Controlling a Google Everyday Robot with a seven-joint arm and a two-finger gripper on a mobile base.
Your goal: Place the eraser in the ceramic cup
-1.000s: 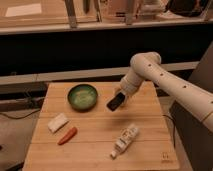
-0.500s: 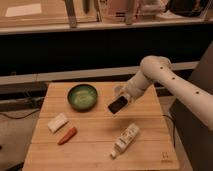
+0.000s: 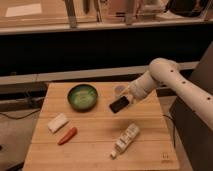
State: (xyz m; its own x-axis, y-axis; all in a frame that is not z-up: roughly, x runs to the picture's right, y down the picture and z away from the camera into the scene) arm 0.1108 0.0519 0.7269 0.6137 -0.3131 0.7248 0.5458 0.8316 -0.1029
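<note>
The black eraser is a flat block held at the tip of my gripper, well above the wooden table. The gripper is shut on the eraser's right end. The white ceramic cup stands just behind and above the eraser in the picture, partly hidden by the gripper and wrist. The white arm reaches in from the right.
A green bowl sits left of the cup. A white rectangular block and a red-orange vegetable lie at the front left. A white bottle lies on its side at the front middle.
The arm has swung right, and the held eraser has shifted slightly right. The white cup now shows behind the gripper.
</note>
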